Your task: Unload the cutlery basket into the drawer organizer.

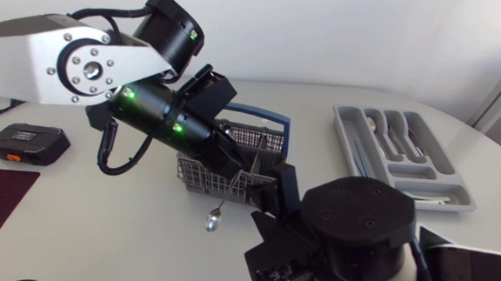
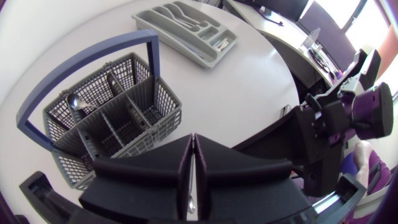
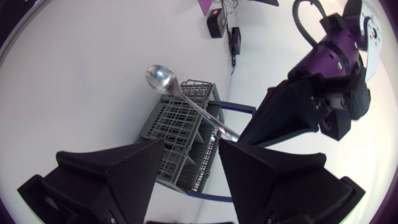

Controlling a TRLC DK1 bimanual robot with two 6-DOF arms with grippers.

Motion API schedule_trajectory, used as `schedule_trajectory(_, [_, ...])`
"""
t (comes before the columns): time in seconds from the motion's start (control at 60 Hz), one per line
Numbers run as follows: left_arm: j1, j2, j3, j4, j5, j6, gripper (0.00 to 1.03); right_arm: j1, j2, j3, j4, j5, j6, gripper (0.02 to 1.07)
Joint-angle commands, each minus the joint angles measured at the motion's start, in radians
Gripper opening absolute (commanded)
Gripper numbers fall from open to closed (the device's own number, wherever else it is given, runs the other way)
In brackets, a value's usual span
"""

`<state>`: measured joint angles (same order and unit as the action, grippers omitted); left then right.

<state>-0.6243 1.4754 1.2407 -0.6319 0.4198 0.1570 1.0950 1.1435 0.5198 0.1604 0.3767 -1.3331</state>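
The spoon (image 1: 227,200) is held slanted over the near wall of the cutlery basket (image 1: 198,174), bowl lowest, handle clenched in the left gripper (image 1: 247,165). The left arm (image 1: 72,60) is angled down across the basket. The right gripper (image 3: 189,149) is spread open nearby.

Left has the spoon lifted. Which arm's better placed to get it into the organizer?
Probably right: the right gripper, open, sits beside the spoon the left gripper holds, and the organizer lies on the right arm's side.

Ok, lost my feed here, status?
Left gripper shut on spoon. Spoon out, over cutlery basket. Right gripper open, close by, possibly crowding.
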Motion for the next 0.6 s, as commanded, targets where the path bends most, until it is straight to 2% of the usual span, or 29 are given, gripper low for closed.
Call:
schedule_trajectory(0.0, [-0.008, 0.029, 0.059, -0.032, 0.025, 0.016, 0.04, 0.023, 0.055, -0.020, 0.051, 0.031, -0.071, 0.61])
schedule_trajectory(0.283, [-0.017, 0.091, 0.105, -0.075, 0.027, 0.027, 0.04, 0.082, 0.165, -0.038, 0.188, 0.094, -0.158, 0.61])
schedule_trajectory(0.583, [-0.031, 0.140, 0.149, -0.146, 0.025, 0.038, 0.04, 0.114, 0.223, -0.078, 0.304, 0.131, -0.247, 0.48])
